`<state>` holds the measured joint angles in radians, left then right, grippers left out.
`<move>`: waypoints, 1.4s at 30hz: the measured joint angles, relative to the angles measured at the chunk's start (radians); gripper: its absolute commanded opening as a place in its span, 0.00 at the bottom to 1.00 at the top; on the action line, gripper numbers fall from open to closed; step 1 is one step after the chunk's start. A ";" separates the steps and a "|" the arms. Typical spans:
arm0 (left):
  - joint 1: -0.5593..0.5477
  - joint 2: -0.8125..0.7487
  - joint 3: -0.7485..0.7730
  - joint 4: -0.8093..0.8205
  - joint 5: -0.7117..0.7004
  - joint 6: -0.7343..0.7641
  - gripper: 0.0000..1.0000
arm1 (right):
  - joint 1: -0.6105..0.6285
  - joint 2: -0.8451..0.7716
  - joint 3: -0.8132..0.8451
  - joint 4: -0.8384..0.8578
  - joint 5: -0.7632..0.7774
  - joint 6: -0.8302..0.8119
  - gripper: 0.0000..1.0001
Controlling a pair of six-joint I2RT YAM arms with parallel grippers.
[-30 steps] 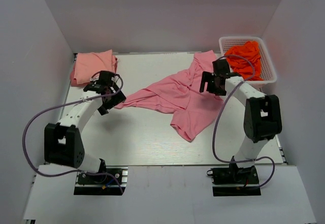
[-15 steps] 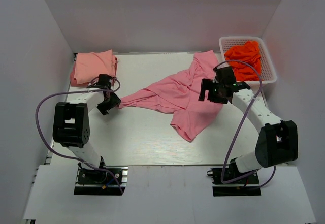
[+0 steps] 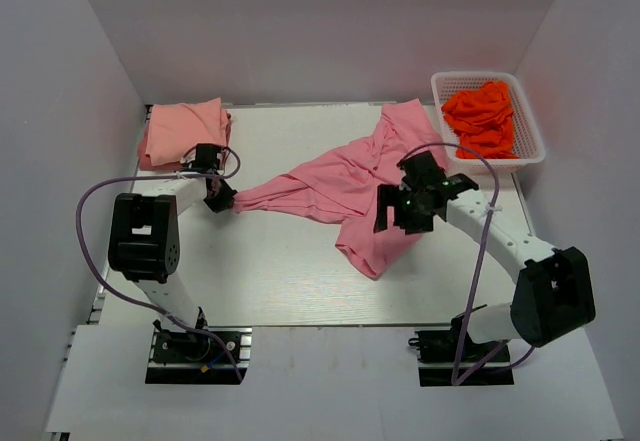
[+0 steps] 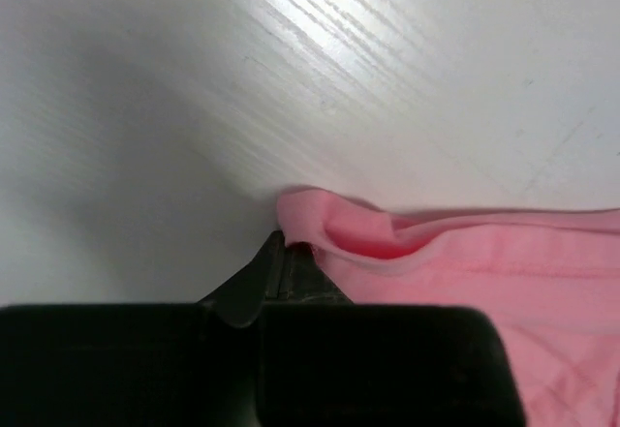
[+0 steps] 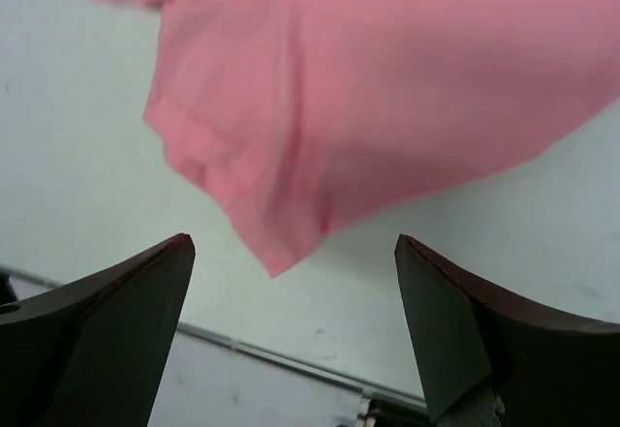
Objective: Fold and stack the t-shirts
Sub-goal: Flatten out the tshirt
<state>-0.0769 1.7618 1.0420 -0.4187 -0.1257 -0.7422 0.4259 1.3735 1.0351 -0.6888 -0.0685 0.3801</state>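
Top external view first: the rose pink t-shirt (image 3: 340,186) sprawls crumpled to the left of the basket (image 3: 532,126) and nearer to you than it; the salmon t-shirt (image 3: 180,129) lies folded far to the basket's left, level with it; orange clothes (image 3: 485,116) fill the basket itself.

Your left gripper (image 3: 222,199) sits well left of the basket at the rose shirt's leftmost tip, jaws together on the hem; the left wrist view shows only the very edge of the cloth (image 4: 484,253) at the closed tips (image 4: 281,253). Your right gripper (image 3: 400,211) hangs nearer than the basket over the shirt's lower lobe, jaws wide apart and holding nothing; the right wrist view shows a corner of the cloth (image 5: 387,88) above the gap (image 5: 293,243), not between the fingers.

Watch the risks; the left bite looks shallow, so a quick pull could slip the hem free; lift with the right side unpinched and the shirt would drag across the table (image 3: 280,271) and bunch rather than spread.

Against a second ago: the left jaws stood open and have since closed on the tip; the right arm has swung from beside the basket towards the near lobe, jaws unchanged; the shirt has barely moved.
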 measured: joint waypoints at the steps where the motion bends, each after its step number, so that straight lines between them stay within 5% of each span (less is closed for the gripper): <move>1: 0.000 0.000 0.000 0.005 0.006 0.003 0.00 | 0.022 -0.002 -0.018 -0.005 -0.014 0.014 0.89; 6: -0.002 -0.004 -0.011 0.022 0.016 0.012 0.00 | 0.114 -0.002 -0.135 -0.051 -0.057 0.119 0.86; 14: -0.006 -0.083 -0.108 0.042 0.068 0.012 0.00 | 0.129 0.022 -0.233 0.003 -0.055 0.315 0.66; 26: -0.007 -0.126 -0.136 0.030 0.089 0.008 0.00 | 0.129 0.121 -0.249 0.106 -0.106 0.394 0.56; 30: -0.007 -0.130 -0.136 0.029 0.090 0.008 0.00 | 0.129 0.147 -0.249 0.119 -0.124 0.388 0.00; 38: -0.007 -0.161 -0.136 0.007 0.114 0.009 0.00 | 0.122 0.120 -0.225 0.082 -0.089 0.386 0.00; 42: -0.007 -0.256 -0.101 -0.039 0.143 0.020 0.00 | 0.108 0.018 -0.071 -0.014 0.043 0.351 0.00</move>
<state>-0.0837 1.5059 0.9409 -0.4572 0.0177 -0.7223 0.5335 1.3918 0.9646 -0.7029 -0.0254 0.7311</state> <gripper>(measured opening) 0.026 0.010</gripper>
